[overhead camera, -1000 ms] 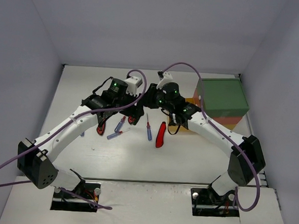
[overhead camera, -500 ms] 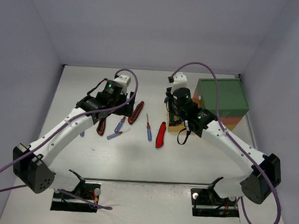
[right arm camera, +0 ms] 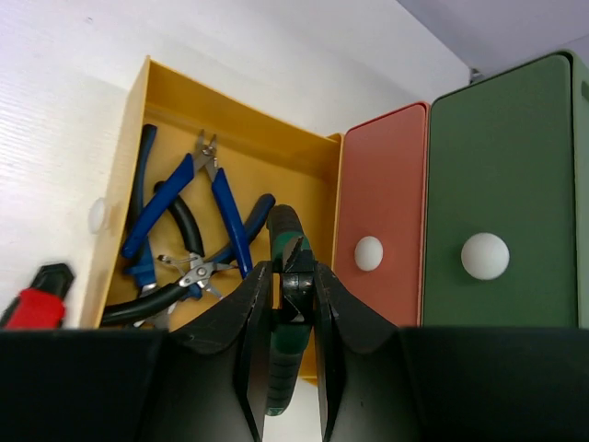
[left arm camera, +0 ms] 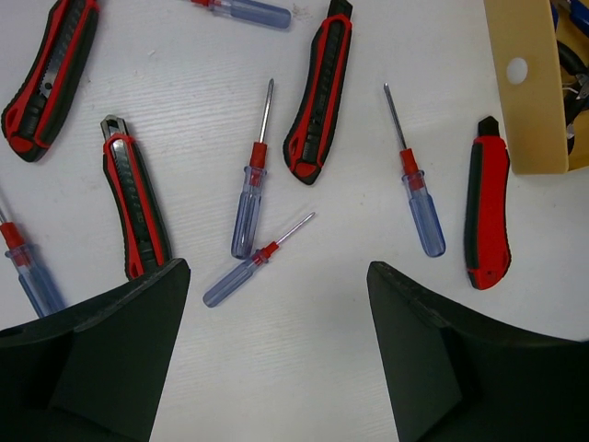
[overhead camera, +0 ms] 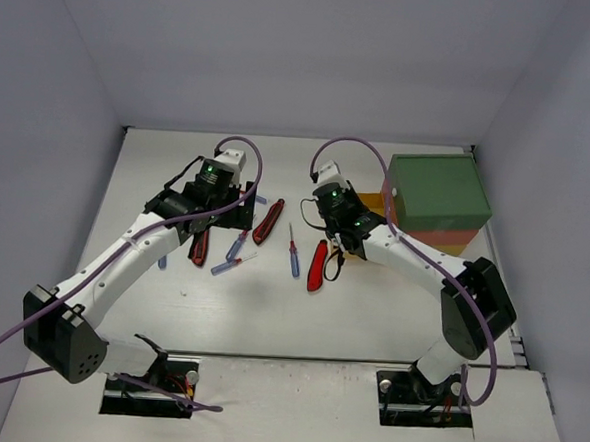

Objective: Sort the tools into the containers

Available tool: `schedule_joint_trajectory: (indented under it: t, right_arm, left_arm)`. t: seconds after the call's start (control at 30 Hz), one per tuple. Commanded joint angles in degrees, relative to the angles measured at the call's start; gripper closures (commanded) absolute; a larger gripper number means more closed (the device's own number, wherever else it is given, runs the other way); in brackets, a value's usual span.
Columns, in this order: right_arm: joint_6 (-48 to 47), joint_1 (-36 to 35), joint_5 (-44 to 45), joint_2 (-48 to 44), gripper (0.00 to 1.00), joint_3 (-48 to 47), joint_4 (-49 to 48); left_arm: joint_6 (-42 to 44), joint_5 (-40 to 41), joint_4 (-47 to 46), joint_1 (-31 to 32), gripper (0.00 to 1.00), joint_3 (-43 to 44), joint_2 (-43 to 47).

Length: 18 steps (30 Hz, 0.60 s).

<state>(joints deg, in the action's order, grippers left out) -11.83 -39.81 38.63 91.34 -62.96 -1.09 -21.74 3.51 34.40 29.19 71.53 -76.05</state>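
My right gripper is shut on green-handled pliers and holds them over the near edge of the open yellow drawer. Blue-handled pliers and black-handled pliers lie in that drawer. The red-orange drawer and the green drawer are shut. My left gripper is open and empty above the table. Below it lie several blue screwdrivers and several red utility knives. In the top view the left gripper and right gripper flank these tools.
The drawer unit stands at the back right near the wall. A red knife and a screwdriver lie just left of the yellow drawer front. Purple cables loop over both arms.
My right gripper has carried the green pliers from the middle of the table over to the yellow drawer. My left gripper has drawn back to the left, away from the right one.
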Motion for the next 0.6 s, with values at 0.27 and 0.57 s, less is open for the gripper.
schedule_joint_trajectory:
  t: [0.27,0.57]
  right_arm:
    - [-12.35,-0.16,12.65,5.70,1.00,-1.25,-15.54]
    - [-15.06,0.66,13.69,11.22,1.00,-0.52,-19.33]
  left_arm:
    - [-0.70,1.13,-0.83,-1.06,0.25,-2.56,5.69]
    - [0.43,0.95,-0.45,-1.50,0.25,-2.43,6.52]
